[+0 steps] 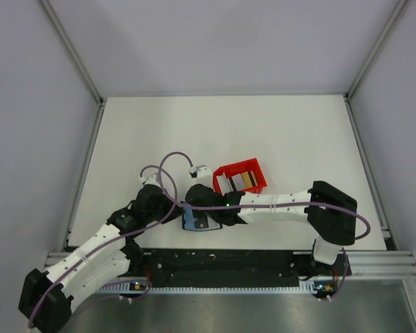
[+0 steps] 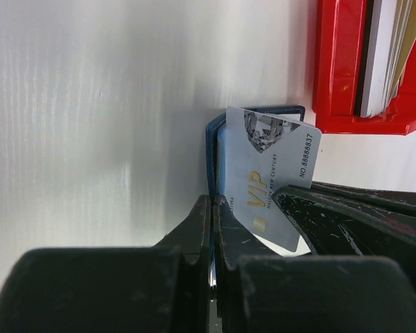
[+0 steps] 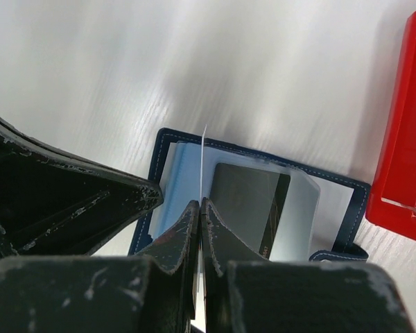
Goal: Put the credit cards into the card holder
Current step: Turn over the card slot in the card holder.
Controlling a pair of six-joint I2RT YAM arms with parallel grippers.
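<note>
The navy card holder (image 1: 197,223) lies open on the table just in front of the red bin. My left gripper (image 2: 213,201) is shut on the holder's blue edge (image 2: 213,149). My right gripper (image 3: 200,202) is shut on a white VIP card (image 2: 270,173), seen edge-on in the right wrist view (image 3: 203,156), and holds it upright over the holder's light blue interior (image 3: 180,180). A dark card (image 3: 249,201) sits in a clear pocket of the holder. More tan and white cards (image 1: 244,180) stand in the bin. Both grippers (image 1: 194,209) meet over the holder.
The red plastic bin (image 1: 225,171) stands right behind the holder, close to both grippers; it also shows in the left wrist view (image 2: 340,69) and the right wrist view (image 3: 402,159). Metal rails and grey walls enclose the white table (image 1: 263,132).
</note>
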